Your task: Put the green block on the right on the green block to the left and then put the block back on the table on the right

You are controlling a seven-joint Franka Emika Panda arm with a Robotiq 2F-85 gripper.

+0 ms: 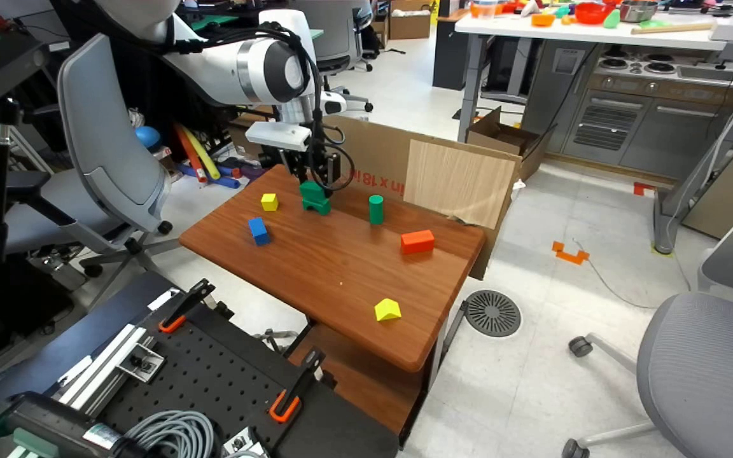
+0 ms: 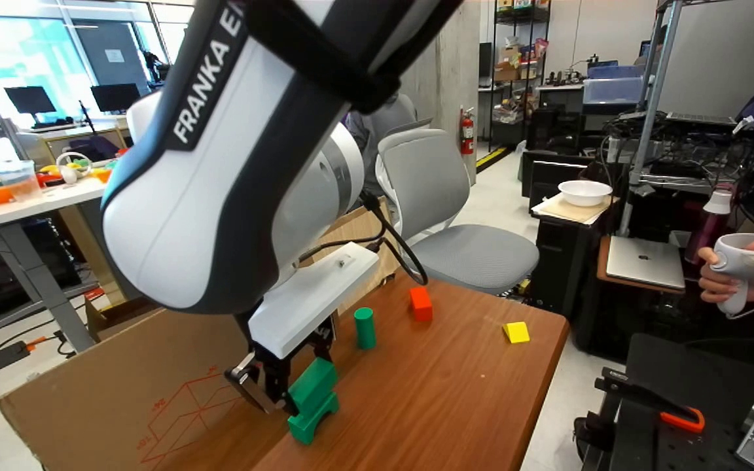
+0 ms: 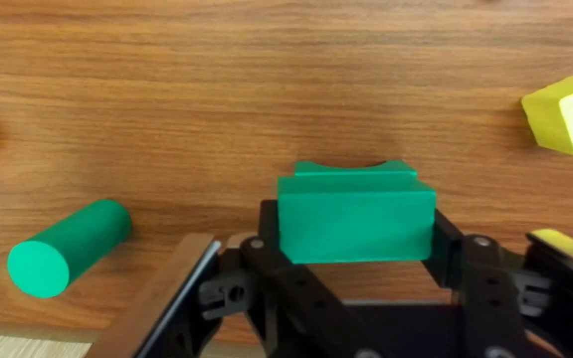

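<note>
Clasping the green cuboid (image 2: 313,384) by both ends, the gripper (image 3: 356,231) holds it on or just over the green arch block (image 2: 310,417) beneath; presumably for level stacking.

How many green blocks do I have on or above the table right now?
3: a rectangular block held in the gripper, a notched block beneath it, and a cylinder standing apart on the table. Small ones could be hidden.

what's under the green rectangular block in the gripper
Beneath the green rectangular block is a green notched block, standing on the reddish-brown wooden table. The notched block's top is mostly covered; how fully they touch cannot be told.
</note>
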